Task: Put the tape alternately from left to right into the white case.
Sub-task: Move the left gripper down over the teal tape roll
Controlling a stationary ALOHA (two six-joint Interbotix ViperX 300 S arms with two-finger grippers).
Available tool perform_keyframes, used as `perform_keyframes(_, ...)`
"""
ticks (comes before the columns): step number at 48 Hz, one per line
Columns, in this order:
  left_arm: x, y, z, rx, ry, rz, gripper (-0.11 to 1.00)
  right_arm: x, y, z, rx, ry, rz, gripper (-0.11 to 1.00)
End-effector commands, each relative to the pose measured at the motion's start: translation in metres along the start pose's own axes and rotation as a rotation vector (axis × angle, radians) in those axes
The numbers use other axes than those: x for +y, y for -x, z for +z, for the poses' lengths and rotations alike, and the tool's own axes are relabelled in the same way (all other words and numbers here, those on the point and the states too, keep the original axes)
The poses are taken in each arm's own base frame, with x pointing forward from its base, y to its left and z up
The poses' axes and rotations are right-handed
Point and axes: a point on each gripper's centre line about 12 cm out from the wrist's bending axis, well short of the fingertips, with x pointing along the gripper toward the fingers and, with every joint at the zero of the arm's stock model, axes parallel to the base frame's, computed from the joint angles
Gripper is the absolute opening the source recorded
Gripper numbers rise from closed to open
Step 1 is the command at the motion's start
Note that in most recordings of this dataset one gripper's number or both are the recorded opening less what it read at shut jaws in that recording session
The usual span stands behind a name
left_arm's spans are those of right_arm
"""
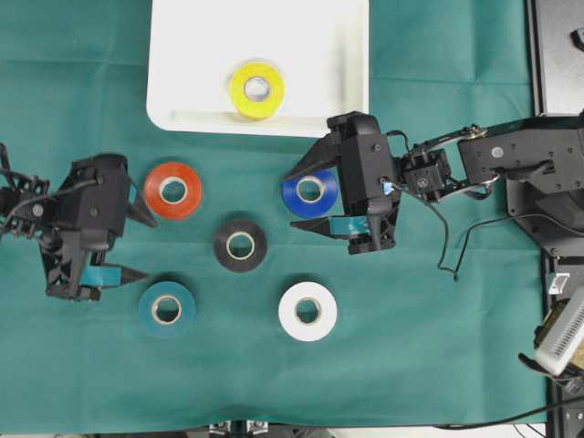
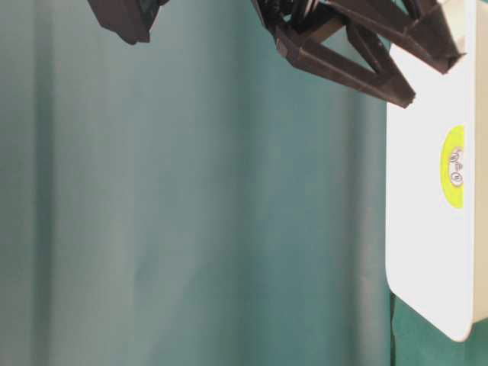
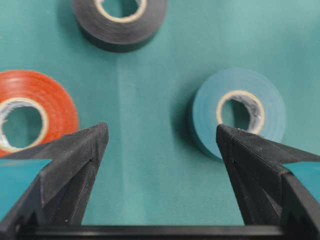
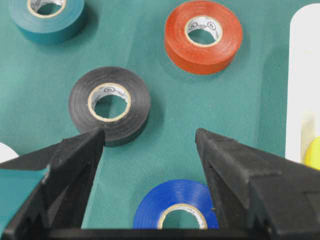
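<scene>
Overhead, the yellow roll (image 1: 256, 90) lies alone in the white case (image 1: 182, 100) while red (image 1: 172, 190), blue (image 1: 309, 191), black (image 1: 240, 244), teal (image 1: 166, 309) and white (image 1: 307, 311) rolls wait on the green cloth (image 1: 411, 347), the left gripper (image 1: 140, 245) and right gripper (image 1: 299, 199) both spread wide and empty.

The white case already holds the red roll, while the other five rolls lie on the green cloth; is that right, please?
Not quite: the roll in the white case is the yellow roll, not red. The red roll lies on the green cloth with four others, as the overhead view shows.
</scene>
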Motion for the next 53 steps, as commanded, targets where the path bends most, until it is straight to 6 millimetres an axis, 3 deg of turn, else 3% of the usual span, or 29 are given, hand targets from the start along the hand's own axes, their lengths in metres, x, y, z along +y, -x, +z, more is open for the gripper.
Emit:
perform_keyframes(1, -0.007, 0.0, 0.01, -0.029, -0.01, -0.018, 0.74, 0.005, 0.011, 0.016, -0.062, 0.007, 0.016, 0.81)
perform_keyframes(37, -0.028, -0.024, 0.014, 0.005, -0.044, -0.05, 0.74, 0.007, 0.009, 0.013, -0.049, 0.012, 0.021, 0.81)
perform_keyframes(53, -0.027, -0.039, 0.008, 0.041, -0.046, -0.041, 0.74, 0.009, 0.007, 0.01, -0.039, 0.015, 0.025, 0.81)
